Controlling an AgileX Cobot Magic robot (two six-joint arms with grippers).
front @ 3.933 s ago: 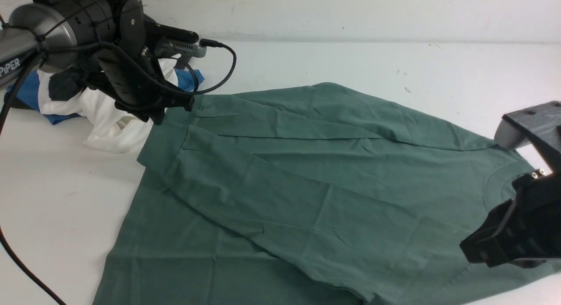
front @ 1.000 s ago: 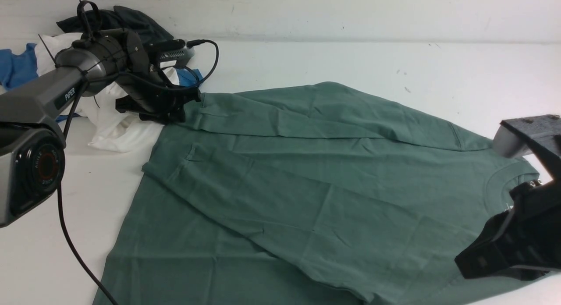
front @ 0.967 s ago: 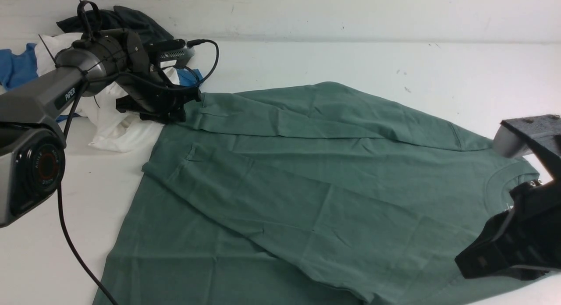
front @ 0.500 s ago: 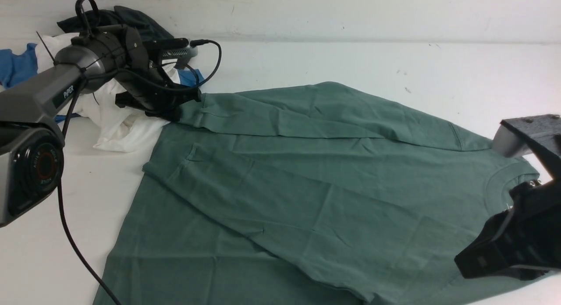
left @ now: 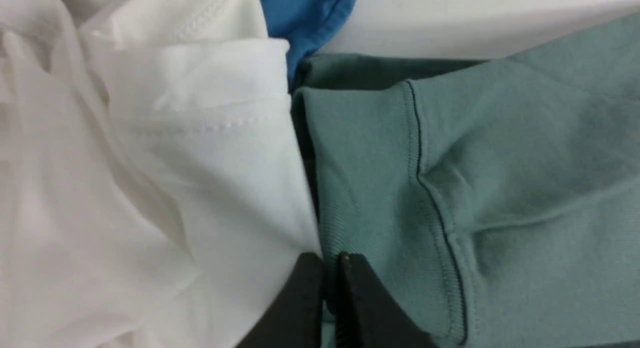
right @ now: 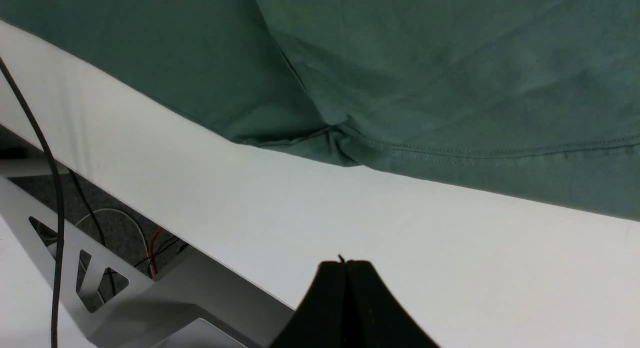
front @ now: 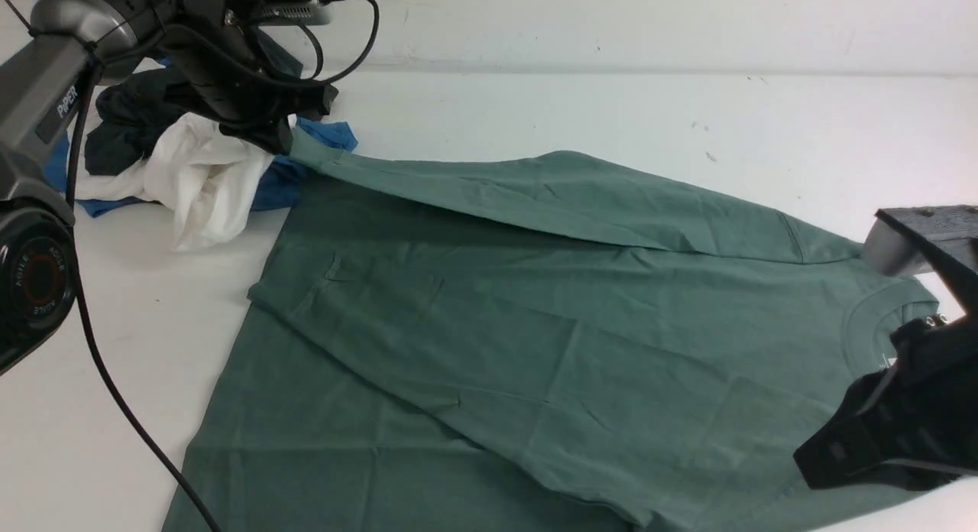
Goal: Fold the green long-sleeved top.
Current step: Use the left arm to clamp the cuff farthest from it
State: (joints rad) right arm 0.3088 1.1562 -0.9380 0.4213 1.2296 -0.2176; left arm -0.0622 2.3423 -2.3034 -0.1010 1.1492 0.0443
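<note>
The green long-sleeved top (front: 535, 348) was spread flat over the white bench (front: 611, 104), collar toward the right arm, with one sleeve laid diagonally across the body. The far sleeve was lifted by its cuff (left: 360, 178), on whose edge the left jaws were pinched shut. It was drawn into a taut ridge from the shoulder, probably so that it could be carried over the body without dragging. The cloth was seen to be a soft, matte knit, lightly creased, and the cuff finely ribbed with a stitched seam. A crumpled white shirt (front: 202, 176) and a blue garment (front: 328, 134) were heaped just beside the cuff. The right jaws were closed on nothing, held over bare bench near the top's edge, apparently kept clear.
</note>
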